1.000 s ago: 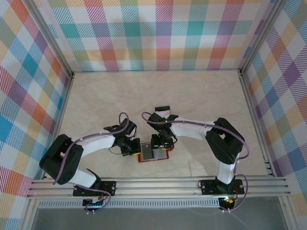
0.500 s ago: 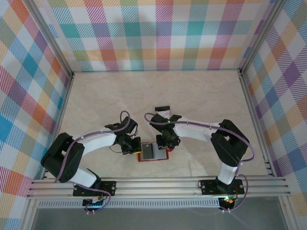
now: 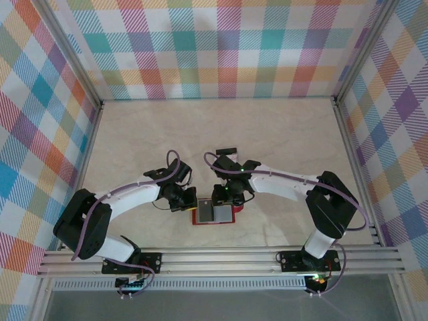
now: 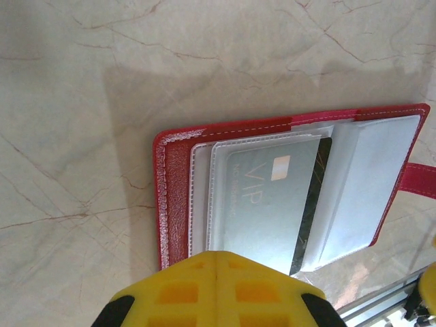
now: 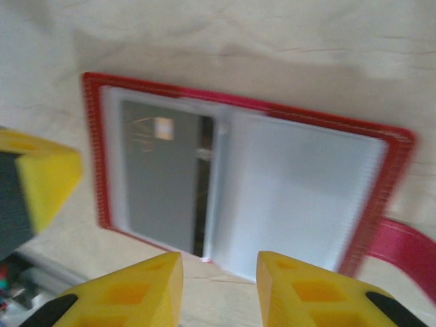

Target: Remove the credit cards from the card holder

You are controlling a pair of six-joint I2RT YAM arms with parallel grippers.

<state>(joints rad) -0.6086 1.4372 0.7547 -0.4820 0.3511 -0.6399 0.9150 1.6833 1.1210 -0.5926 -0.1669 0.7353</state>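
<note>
The card holder (image 3: 232, 215) lies open and flat on the table, red with a snap tab (image 4: 419, 178). A grey-green credit card (image 4: 266, 204) marked VIP, with a dark band on one edge, sits in its clear left pocket. My left gripper (image 4: 216, 262) is shut, its tips over the holder's near left edge (image 3: 190, 204). My right gripper (image 5: 219, 272) stands open just off the holder's edge, near the middle fold, with nothing between its fingers (image 5: 146, 283). The right pocket (image 5: 293, 197) looks white. Another card (image 3: 226, 152) with a dark band lies on the table beyond the right wrist.
Checked walls enclose the marble-patterned table (image 3: 134, 140) on three sides. A metal rail (image 3: 221, 257) runs along the near edge, close in front of the holder. The left gripper's yellow finger (image 5: 41, 180) shows beside the holder in the right wrist view.
The right arm's elbow has swung right and toward the rail, and its gripper has risen over the holder's far edge. The left gripper stays shut at the holder's left edge.
</note>
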